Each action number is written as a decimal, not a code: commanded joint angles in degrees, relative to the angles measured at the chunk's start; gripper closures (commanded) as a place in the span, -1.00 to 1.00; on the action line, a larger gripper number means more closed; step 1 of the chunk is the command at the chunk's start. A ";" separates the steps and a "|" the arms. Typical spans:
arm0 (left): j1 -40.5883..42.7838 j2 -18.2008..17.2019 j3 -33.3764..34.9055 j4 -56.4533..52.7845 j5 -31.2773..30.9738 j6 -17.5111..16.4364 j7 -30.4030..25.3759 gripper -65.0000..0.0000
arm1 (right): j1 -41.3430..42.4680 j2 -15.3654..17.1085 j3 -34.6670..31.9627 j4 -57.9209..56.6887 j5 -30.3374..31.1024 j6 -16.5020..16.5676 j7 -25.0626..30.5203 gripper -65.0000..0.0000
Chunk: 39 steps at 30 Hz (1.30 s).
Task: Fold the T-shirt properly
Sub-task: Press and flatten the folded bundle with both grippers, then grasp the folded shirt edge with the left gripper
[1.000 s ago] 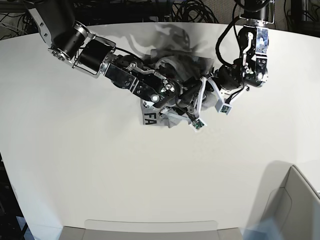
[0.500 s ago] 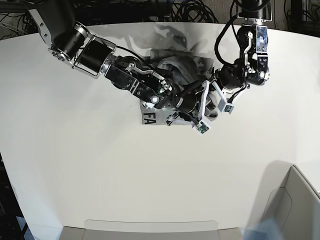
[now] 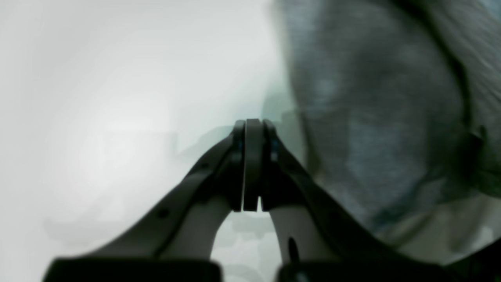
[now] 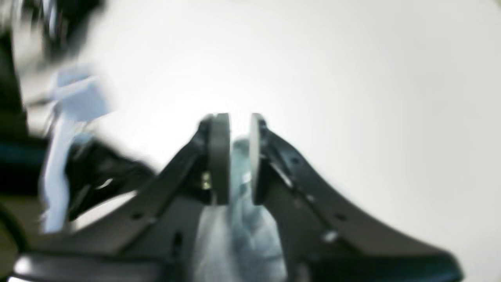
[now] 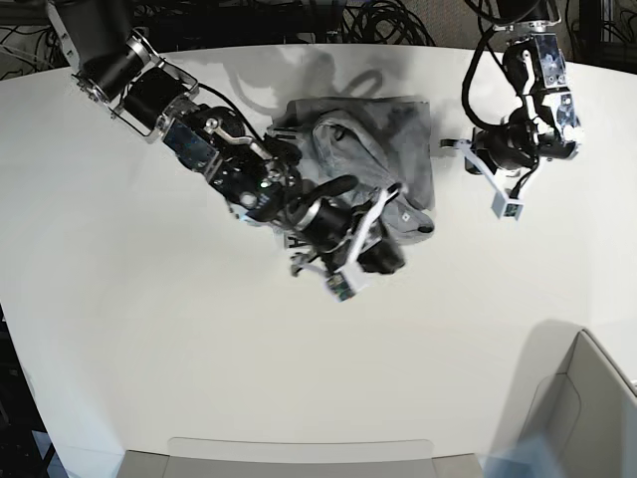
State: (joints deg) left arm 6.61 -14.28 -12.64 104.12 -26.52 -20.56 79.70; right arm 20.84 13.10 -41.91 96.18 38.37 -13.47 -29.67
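The heather-grey T-shirt (image 5: 383, 139) lies bunched on the white table (image 5: 149, 329), plain side up, with a bit of lettering showing at the near left edge. My right gripper (image 5: 390, 257) is at the shirt's near edge. In the right wrist view its jaws (image 4: 238, 129) stand close together with a strip of pale grey cloth (image 4: 236, 227) between the pads. My left gripper (image 5: 460, 146) hangs just right of the shirt. In the left wrist view its fingers (image 3: 252, 127) are pressed together on nothing, and the T-shirt (image 3: 372, 117) fills the right of that blurred view.
A grey box (image 5: 587, 398) stands at the front right corner. A flat grey tray edge (image 5: 299, 453) runs along the front. Cables (image 5: 388, 20) lie behind the table's far edge. The right arm's links (image 5: 229, 159) cross the table from the back left.
The arms have drawn apart: the left one pulled back to the right, off the shirt. The right one swung forward and its jaws narrowed. The lettered patch now shows only in part.
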 commanded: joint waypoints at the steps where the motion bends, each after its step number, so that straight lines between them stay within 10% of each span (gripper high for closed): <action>1: -0.24 -0.62 -1.47 3.18 -0.42 0.03 -0.27 1.00 | -0.66 0.39 3.71 2.06 0.71 0.24 0.09 0.91; 6: 3.19 -0.27 1.17 13.12 -0.77 -0.50 -0.45 1.00 | -6.99 4.61 17.52 4.08 7.92 3.94 -10.72 1.00; 14: 5.56 -0.09 18.23 12.76 -0.60 0.12 -9.50 1.00 | -17.10 9.71 24.37 3.55 9.94 9.83 -11.25 1.00; 32: 4.68 5.54 28.25 12.59 -0.60 0.03 -28.14 1.00 | -23.61 8.39 31.76 -7.35 10.47 12.64 -2.72 1.00; 39: -1.12 5.18 38.18 9.07 -0.25 0.12 -26.82 1.00 | -25.90 8.30 37.65 -7.35 12.05 12.64 -1.41 1.00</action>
State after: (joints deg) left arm 6.13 -9.02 25.58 112.38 -26.39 -20.43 53.54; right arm -5.58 21.08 -4.58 87.85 49.67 -1.48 -31.86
